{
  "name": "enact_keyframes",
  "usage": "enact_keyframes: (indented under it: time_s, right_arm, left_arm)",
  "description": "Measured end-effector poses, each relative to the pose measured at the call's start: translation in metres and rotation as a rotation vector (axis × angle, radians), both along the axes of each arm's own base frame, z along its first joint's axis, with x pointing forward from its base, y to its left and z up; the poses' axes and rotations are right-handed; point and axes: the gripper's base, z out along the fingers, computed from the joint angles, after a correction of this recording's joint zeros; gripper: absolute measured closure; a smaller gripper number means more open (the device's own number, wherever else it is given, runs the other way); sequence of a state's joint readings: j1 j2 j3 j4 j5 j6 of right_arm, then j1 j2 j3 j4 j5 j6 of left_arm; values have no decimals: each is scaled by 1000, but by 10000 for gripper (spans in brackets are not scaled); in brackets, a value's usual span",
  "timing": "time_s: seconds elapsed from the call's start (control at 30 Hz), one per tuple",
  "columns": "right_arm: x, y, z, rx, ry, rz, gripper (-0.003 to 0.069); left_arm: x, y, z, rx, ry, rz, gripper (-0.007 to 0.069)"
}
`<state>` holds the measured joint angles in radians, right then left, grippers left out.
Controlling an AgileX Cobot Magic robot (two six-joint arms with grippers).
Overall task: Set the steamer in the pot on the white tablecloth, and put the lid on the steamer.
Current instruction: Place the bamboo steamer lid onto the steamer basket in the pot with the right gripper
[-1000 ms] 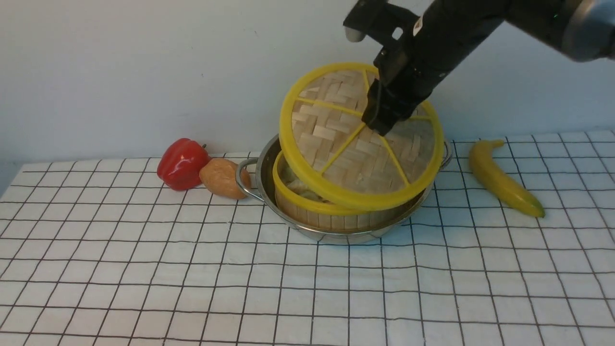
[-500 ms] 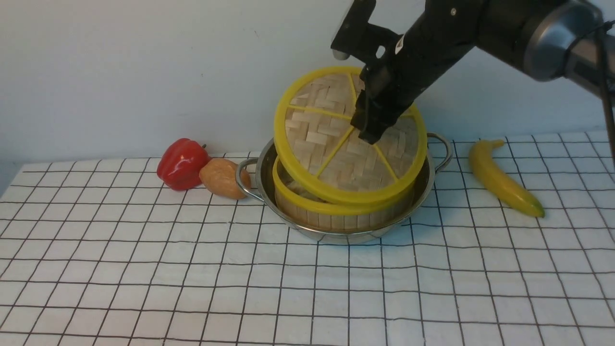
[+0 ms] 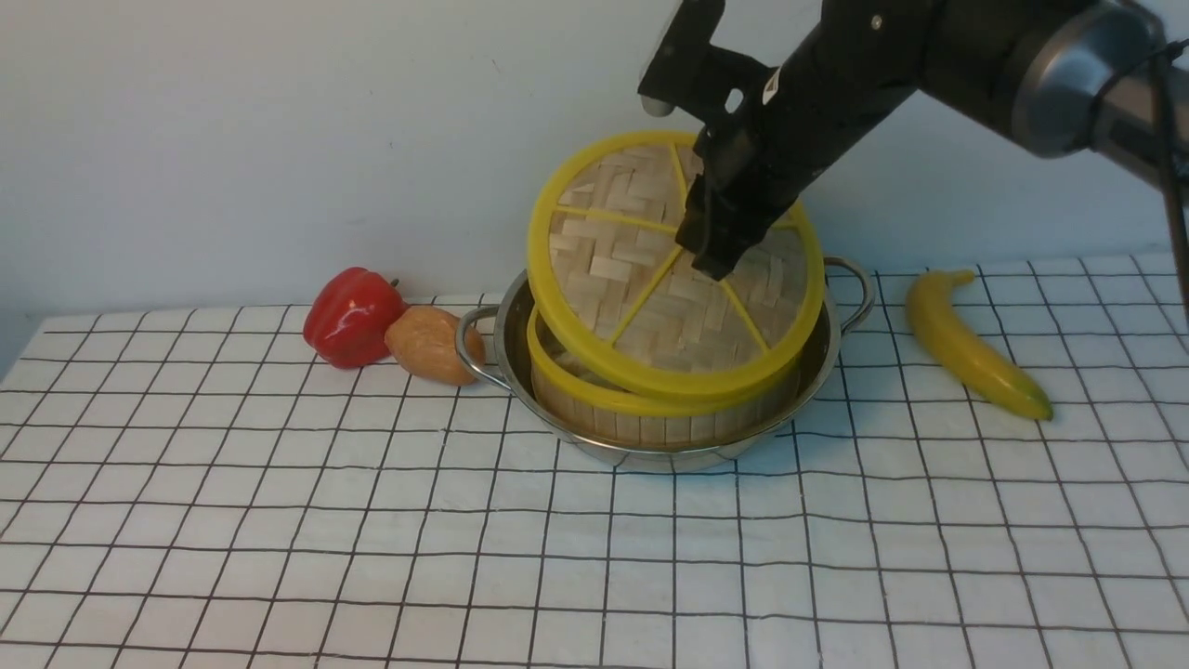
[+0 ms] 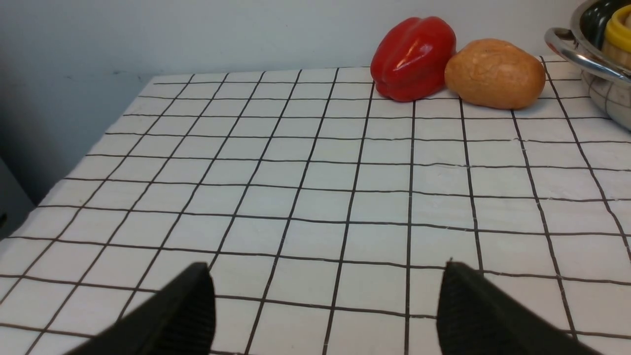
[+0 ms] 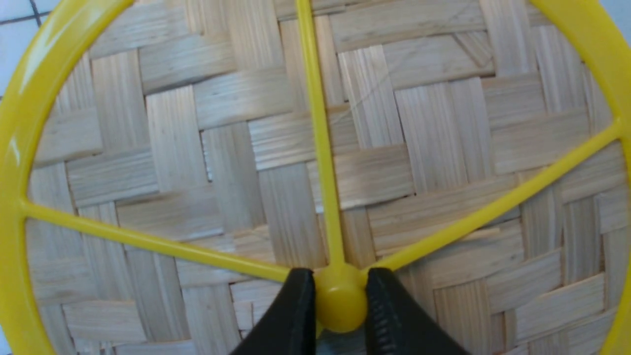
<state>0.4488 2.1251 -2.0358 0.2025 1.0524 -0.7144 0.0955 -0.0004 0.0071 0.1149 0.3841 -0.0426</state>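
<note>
The steamer (image 3: 650, 413) sits inside the pot (image 3: 520, 316) on the white tablecloth (image 3: 372, 520). My right gripper (image 3: 711, 260) is shut on the yellow hub of the lid (image 3: 622, 279). The lid is tilted, its near edge resting on the steamer's rim and its far edge raised. In the right wrist view my gripper (image 5: 340, 296) pinches the hub, and the lid (image 5: 207, 148) fills the frame. My left gripper (image 4: 325, 281) is open and empty over bare cloth; the pot's rim (image 4: 577, 47) shows at that view's edge. The steamer's contents are mostly hidden.
A red pepper (image 3: 351, 316) and a brown potato (image 3: 429, 344) lie just left of the pot, also in the left wrist view (image 4: 414, 56) (image 4: 495, 74). A banana (image 3: 971, 344) lies right of the pot. A wall stands close behind.
My right gripper moved left and down with the lid, which was already tilted over the steamer. In the last half second it barely moved.
</note>
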Motion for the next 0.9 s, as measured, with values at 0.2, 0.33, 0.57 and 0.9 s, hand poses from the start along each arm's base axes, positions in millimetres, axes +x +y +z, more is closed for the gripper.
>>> enact_keyframes:
  time_s: [0.2,0.33,0.57,0.9]
  right_arm:
    - [1,0,0,2,-9,-2,516]
    - [1,1,1,16,-14,-4,516]
    - [2,2,2,30,-31,-7,516]
    - [-1,0,-1,-32,1,-24,516]
  left_arm:
    - [0,0,0,0,0,0,67]
    - [0,0,0,0,0,0,67]
    - [0,0,0,0,0,0,67]
    - [0,0,0,0,0,0,67]
